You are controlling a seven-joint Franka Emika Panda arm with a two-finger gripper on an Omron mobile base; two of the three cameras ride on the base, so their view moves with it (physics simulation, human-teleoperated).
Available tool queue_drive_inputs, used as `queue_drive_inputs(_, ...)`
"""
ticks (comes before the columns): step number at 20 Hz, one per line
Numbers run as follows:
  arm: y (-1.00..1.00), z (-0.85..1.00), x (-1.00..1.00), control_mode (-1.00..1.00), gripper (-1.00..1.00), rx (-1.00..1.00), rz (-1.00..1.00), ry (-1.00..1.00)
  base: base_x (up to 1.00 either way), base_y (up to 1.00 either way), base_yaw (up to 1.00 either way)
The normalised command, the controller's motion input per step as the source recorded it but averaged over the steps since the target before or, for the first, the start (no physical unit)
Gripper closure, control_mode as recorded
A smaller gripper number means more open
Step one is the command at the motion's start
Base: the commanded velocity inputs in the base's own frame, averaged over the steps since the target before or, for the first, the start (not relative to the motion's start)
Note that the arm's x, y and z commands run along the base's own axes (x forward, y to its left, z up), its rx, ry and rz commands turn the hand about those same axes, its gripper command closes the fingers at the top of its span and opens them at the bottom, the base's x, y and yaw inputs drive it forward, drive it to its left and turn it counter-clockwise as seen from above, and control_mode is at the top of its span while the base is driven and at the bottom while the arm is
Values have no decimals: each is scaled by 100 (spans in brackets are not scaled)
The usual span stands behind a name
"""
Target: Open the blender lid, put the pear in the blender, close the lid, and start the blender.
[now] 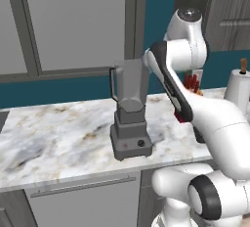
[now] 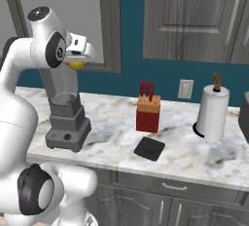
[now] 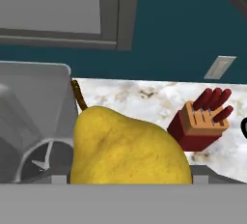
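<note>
Marble counter (image 2: 116, 122), lid (image 2: 149, 148) parked beside knife block (image 2: 148, 114). Gripper (image 2: 78, 62) clamps pear (image 3: 128, 146) beside open blender (image 1: 130, 116) jar; risk: pear sits near rim, early release bounces it out

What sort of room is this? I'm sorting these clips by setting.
A simulated home kitchen, most likely: a marble counter with cabinets above carries a blender, a red knife block and a paper towel roll.
</note>
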Motion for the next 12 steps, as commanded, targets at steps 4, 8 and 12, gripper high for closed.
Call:
queue_drive_inputs(4, 47, 70, -3, -100, 100, 0, -1, -8, 0, 0, 0)
queue_drive_inputs(8, 84, -20, 8, -100, 100, 2, 0, 6, 0, 0, 0)
queue_drive_inputs(12, 62, -39, 16, -100, 100, 7, 0, 13, 0, 0, 0)
